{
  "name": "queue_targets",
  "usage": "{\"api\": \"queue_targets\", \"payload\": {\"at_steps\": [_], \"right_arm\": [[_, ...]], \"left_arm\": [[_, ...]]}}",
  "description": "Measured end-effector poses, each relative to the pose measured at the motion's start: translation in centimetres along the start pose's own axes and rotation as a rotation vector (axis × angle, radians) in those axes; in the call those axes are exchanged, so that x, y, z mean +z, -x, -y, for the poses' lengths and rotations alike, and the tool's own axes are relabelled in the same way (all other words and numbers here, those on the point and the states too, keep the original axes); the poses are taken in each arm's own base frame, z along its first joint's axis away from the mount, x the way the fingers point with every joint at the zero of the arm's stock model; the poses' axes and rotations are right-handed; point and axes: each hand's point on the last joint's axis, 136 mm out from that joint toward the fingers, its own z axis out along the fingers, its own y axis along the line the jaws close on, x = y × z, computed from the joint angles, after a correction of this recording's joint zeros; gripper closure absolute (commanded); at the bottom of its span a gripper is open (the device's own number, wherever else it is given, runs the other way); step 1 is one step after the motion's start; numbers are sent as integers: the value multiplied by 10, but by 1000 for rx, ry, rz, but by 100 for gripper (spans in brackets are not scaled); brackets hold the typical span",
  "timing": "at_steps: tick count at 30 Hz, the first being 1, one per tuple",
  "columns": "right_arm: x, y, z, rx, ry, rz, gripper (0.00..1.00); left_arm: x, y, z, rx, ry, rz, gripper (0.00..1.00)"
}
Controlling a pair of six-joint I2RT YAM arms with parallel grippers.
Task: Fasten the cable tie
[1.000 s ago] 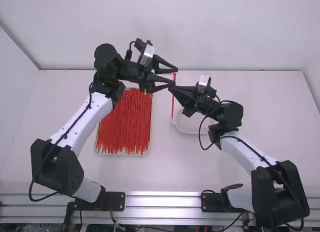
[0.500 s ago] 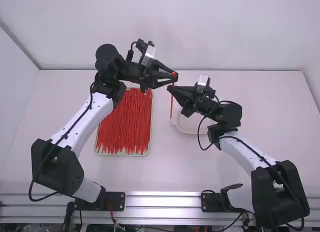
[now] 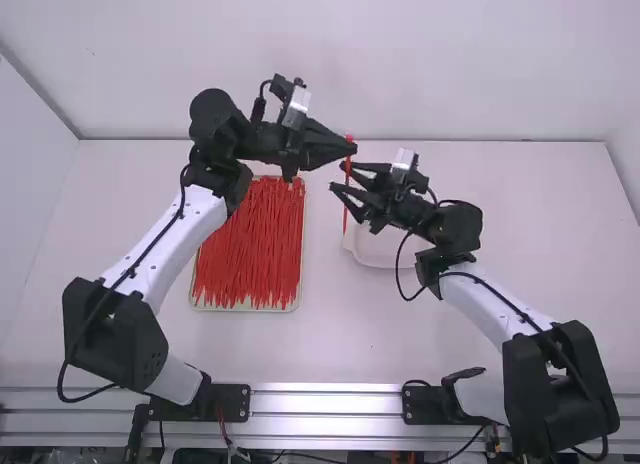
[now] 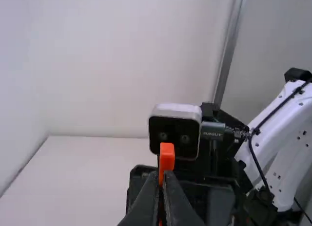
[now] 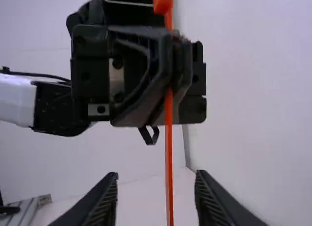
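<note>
**A:** What do I log this place as?

**B:** Robotics lab, a bench cell. I'm looking at a white table (image 3: 560, 244) boxed in by plain white walls (image 3: 450, 54) at the back and sides.

**A:** Grounds?

**B:** The left arm (image 3: 165, 239) and right arm (image 3: 490, 299) are mounted on an aluminium rail (image 3: 330, 399) along the near edge. Black cables (image 3: 399, 272) loop along the arms. My left wrist camera shows a metal frame post (image 4: 226, 46) in the corner. A tray (image 3: 245, 307) is packed with identical red cable ties (image 3: 250, 246).
</note>
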Motion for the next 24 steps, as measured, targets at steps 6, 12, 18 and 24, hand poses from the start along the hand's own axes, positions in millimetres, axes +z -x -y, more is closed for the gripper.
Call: {"api": "queue_targets", "payload": {"at_steps": [6,12,18,24], "right_arm": [[-4,-9,10,38,-30,-35,36],[-5,-22,9,34,-15,-87,26],[-4,-28,6,7,0,-109,22],[-4,-29,3,-12,20,-116,21]], "left_arm": [[-13,15,-3,37,31,29,98],[-32,24,-19,-24,117,64,98],[-35,36,-21,-84,130,73,98],[-31,64,-14,-121,112,38,98]]}}
